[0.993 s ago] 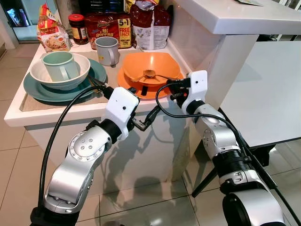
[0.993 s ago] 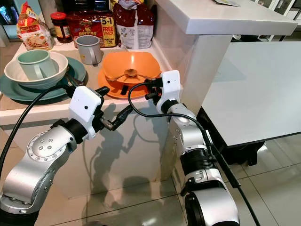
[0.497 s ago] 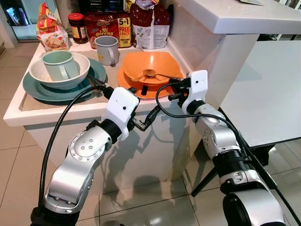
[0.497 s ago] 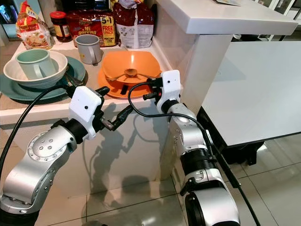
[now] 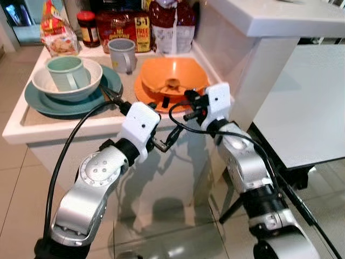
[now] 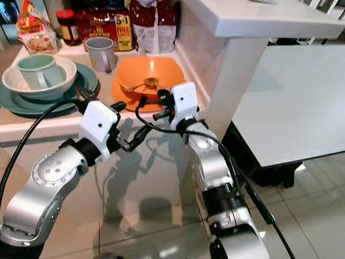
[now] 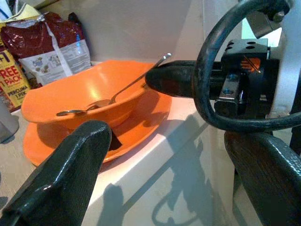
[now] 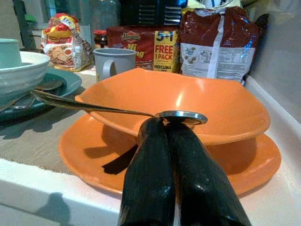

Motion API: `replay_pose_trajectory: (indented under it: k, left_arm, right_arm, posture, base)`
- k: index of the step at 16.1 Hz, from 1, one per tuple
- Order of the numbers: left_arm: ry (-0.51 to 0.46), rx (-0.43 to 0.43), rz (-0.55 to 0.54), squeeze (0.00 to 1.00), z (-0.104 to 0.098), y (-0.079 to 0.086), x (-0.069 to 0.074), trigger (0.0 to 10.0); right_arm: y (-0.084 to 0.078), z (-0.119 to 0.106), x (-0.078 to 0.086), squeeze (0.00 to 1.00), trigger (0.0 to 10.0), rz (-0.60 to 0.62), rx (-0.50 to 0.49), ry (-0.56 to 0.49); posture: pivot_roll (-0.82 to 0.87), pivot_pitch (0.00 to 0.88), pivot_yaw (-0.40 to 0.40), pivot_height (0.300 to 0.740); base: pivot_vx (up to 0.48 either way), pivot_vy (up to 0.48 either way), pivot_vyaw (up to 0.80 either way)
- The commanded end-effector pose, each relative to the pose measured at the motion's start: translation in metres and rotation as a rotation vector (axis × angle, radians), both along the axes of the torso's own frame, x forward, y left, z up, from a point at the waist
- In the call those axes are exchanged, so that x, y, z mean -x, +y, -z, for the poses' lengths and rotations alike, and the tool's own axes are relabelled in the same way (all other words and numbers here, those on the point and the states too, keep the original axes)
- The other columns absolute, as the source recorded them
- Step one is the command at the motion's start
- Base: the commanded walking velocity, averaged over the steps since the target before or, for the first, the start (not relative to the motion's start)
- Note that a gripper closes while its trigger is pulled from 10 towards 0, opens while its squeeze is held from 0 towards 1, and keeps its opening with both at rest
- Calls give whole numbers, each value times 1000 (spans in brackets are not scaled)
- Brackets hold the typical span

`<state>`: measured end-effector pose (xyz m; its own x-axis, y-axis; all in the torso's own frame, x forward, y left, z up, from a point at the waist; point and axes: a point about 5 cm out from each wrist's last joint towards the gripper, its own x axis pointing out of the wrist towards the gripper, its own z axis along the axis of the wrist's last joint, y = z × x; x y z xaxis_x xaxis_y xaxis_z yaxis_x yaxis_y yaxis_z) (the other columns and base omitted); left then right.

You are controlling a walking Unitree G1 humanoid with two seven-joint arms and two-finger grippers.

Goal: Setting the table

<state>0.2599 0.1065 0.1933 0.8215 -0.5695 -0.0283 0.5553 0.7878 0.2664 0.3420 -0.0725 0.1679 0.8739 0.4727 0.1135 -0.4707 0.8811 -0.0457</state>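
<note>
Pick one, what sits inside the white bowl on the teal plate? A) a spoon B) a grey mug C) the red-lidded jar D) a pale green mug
D: the pale green mug stands in the white bowl, which rests on the teal plate; the grey mug stands apart on the counter behind it, and the spoon lies in the orange bowl.
</note>
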Motion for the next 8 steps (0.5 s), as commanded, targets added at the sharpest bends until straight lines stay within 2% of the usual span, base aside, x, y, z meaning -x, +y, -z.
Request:
replay_pose_trajectory:
  k: [1, 5, 6, 7, 8]
  left_arm:
    - [-28, 2, 20, 0, -6, -4, 0, 10000]
    - [-28, 1, 14, 0, -4, -4, 2, 10000]
    - [-28, 1, 14, 0, -4, -3, 2, 10000]
    - [-29, 0, 15, 0, -4, -4, 3, 10000]
    - [-29, 0, 16, 0, -4, -4, 3, 10000]
  right_arm:
    - [1, 0, 2, 0, 0, -1, 11, 2]
    - [-3, -3, 1, 0, 0, 18, 19, -4]
    - [-3, -4, 0, 0, 353, 28, 28, -7]
    - [-6, -2, -1, 184, 10000, 55, 54, 3]
    - [-6, -1, -2, 184, 10000, 59, 58, 9]
  posture:
    - [63, 0, -54, 740]
    - [69, 0, -68, 740]
    - [69, 0, -69, 740]
    - [66, 0, -70, 740]
    - [66, 0, -70, 740]
  base:
    - [0, 0, 0]
    - [0, 0, 0]
    - [0, 0, 0]
    - [0, 0, 0]
    - [0, 0, 0]
